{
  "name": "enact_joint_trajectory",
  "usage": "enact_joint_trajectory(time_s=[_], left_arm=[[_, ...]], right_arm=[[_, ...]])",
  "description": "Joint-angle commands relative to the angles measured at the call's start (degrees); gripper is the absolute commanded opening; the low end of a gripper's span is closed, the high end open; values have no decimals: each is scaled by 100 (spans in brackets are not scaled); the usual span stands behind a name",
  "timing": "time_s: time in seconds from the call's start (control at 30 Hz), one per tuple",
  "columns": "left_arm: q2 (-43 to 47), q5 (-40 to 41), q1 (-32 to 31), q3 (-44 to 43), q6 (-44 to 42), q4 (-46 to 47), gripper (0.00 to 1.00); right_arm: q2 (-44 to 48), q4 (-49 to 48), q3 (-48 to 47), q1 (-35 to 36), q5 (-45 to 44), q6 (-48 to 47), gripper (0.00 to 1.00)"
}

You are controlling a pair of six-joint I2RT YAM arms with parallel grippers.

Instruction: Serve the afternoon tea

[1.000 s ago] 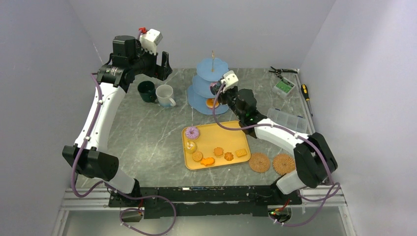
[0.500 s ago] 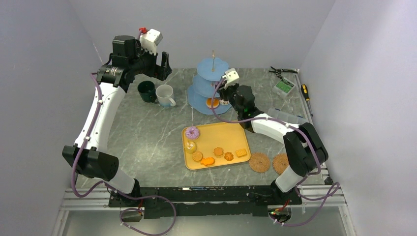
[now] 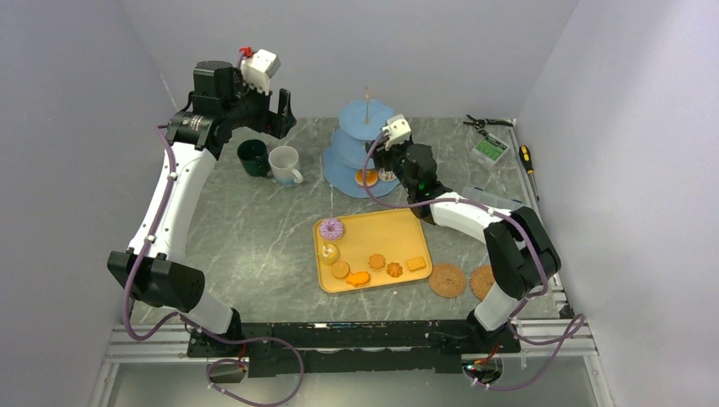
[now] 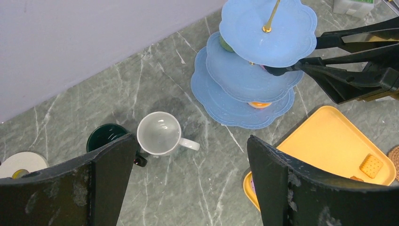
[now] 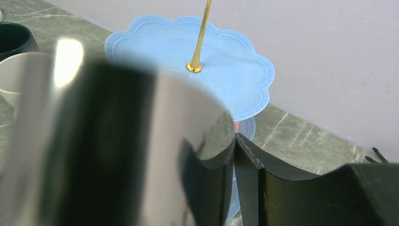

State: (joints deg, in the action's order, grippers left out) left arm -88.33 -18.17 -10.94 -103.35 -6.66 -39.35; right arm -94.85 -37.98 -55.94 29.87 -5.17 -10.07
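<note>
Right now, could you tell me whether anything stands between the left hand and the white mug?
Nothing visible does. The open left hand hangs above the white handled mug, whose mouth shows unobstructed between the fingers. The dark green mug stands close beside it, opposite the handle.

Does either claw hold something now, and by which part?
The right claw is partly open at the blue tiered stand; whether it holds anything is hidden. The left claw is open and empty.

Soft even light, faint shadows; right wrist foreground blurred, glary
</note>
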Motion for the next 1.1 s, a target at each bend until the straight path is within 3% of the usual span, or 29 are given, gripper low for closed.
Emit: enact_joint_trajectory(time_s=[0.0,0.4,0.77,1.07], left_arm=[[233,-111,39,-53,-63,222,93],[178,-163,39,-83,37,192,93],[211,-146,48,1,20,202,93],[220,-133,48,-18,18,188,93]], right_arm=[[269,-362,-144,-33,113,19,62],[1611,108,668,326,192,122,64],[2754,830,1798,1863,177,550,63],[2659,949,2026,2767,194,869,63]])
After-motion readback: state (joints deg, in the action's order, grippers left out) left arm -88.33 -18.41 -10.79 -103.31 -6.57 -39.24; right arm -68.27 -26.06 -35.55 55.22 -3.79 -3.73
